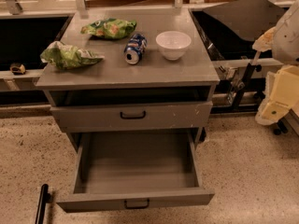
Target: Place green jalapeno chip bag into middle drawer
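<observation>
The green jalapeno chip bag (69, 56), crumpled and pale lime-green, lies on the left side of the grey cabinet top (154, 69). The middle drawer (135, 164) is pulled wide open below. Its tray is bare, and its front panel has a small dark handle (137, 203). My gripper (273, 107) hangs at the right edge of the view, beside the cabinet and higher than its top. It is far from the bag and holds nothing that I can see.
A darker green bag with yellow print (110, 28) lies at the back of the top. A blue soda can (135, 48) lies on its side, next to a white bowl (173, 44). The closed scuffed drawer front (133, 115) sits above the open drawer. A black bar (42, 203) stands at the lower left.
</observation>
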Controlling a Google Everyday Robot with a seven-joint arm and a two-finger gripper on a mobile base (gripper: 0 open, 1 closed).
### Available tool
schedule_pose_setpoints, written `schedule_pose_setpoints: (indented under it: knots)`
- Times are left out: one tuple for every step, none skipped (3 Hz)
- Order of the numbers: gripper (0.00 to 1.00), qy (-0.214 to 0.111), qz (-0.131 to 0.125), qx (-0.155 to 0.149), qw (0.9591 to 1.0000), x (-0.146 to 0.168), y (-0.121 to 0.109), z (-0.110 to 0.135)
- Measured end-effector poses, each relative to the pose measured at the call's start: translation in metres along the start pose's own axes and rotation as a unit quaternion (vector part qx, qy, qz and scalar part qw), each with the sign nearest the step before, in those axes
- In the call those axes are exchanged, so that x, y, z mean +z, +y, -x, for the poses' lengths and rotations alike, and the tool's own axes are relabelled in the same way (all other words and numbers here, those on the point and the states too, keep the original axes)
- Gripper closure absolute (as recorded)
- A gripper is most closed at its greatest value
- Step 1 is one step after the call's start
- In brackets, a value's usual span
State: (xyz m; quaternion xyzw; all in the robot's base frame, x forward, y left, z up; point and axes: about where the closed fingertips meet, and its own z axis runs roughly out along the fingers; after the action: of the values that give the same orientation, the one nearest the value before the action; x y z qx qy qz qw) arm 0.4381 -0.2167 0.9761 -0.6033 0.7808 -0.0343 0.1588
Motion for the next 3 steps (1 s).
schedule_pose_setpoints:
  knots:
    - [0.0, 0.0, 0.0, 0.0, 1.0, 0.0, 0.0, 0.0]
    - [0.0, -0.022, 0.012, -0.037, 0.999, 0.011, -0.009, 0.029]
    - [0.0, -0.069, 0.015, -0.106, 0.9919, 0.033, -0.041, 0.122]
